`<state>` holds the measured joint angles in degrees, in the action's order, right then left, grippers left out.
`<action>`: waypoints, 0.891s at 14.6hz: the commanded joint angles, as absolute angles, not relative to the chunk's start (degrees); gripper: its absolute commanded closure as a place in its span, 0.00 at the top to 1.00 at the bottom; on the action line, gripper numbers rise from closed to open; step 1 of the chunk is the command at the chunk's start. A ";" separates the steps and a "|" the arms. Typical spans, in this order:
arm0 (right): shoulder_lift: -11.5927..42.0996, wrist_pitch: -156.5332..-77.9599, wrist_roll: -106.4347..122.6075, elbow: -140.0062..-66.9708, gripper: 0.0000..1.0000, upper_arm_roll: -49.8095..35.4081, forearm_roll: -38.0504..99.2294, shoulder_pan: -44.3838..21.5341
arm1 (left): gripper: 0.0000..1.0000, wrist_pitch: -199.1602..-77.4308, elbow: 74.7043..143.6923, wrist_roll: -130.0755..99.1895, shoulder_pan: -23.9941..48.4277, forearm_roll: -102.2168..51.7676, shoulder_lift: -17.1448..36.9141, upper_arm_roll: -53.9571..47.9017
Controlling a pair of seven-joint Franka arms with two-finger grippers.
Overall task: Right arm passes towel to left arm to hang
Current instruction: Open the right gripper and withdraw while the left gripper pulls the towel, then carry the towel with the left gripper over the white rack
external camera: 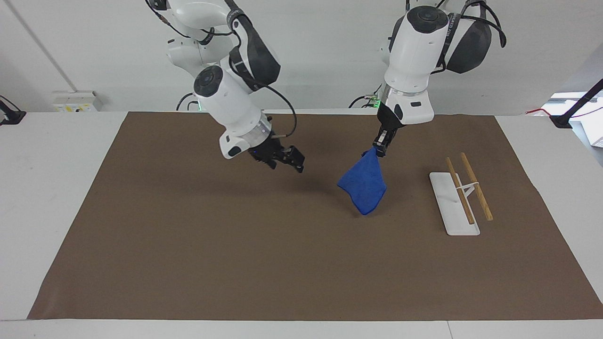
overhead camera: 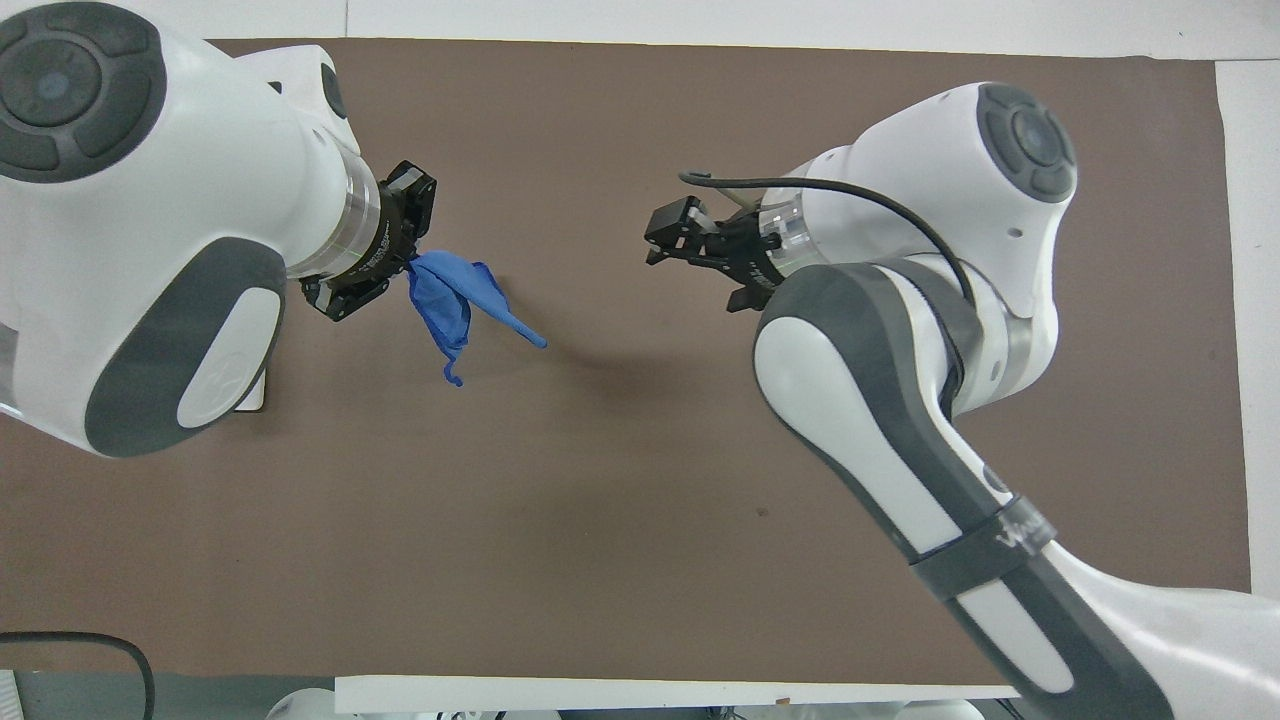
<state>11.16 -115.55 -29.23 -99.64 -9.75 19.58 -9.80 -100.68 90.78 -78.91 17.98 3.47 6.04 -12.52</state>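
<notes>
The blue towel [external camera: 363, 187] hangs by one corner from my left gripper [external camera: 379, 151], which is shut on it above the brown mat [external camera: 188, 245]. In the overhead view the towel [overhead camera: 447, 298] droops from the left gripper [overhead camera: 408, 268], with its short tail at the lower end. My right gripper [external camera: 294, 163] is open and holds nothing. It hovers over the mat, apart from the towel and toward the right arm's end of the table. From overhead, the right gripper [overhead camera: 662, 234] points toward the towel across a stretch of bare mat.
A white rack base [external camera: 452, 203] with two wooden rods [external camera: 476, 186] stands on the mat toward the left arm's end of the table. In the overhead view the left arm covers nearly all of it. White tabletop [external camera: 47, 188] surrounds the mat.
</notes>
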 commanded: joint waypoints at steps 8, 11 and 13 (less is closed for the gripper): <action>7.65 -96.00 -11.79 -90.20 1.00 -9.93 -1.37 2.72 | 0.00 -99.40 91.14 -56.01 12.75 15.01 6.50 -5.54; 7.04 -88.70 -6.17 -84.66 1.00 -10.02 -3.25 6.32 | 0.00 -100.72 91.14 -48.19 12.74 15.82 6.59 -1.51; 5.55 -85.36 -5.19 -82.28 1.00 -9.93 -3.34 7.82 | 0.00 -101.25 91.58 -45.45 12.74 17.13 6.50 0.26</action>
<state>6.15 -88.67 -7.08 -85.35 -9.34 -2.36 6.14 -100.28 90.99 -48.46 12.34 15.13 6.63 -1.50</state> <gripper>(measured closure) 0.000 0.982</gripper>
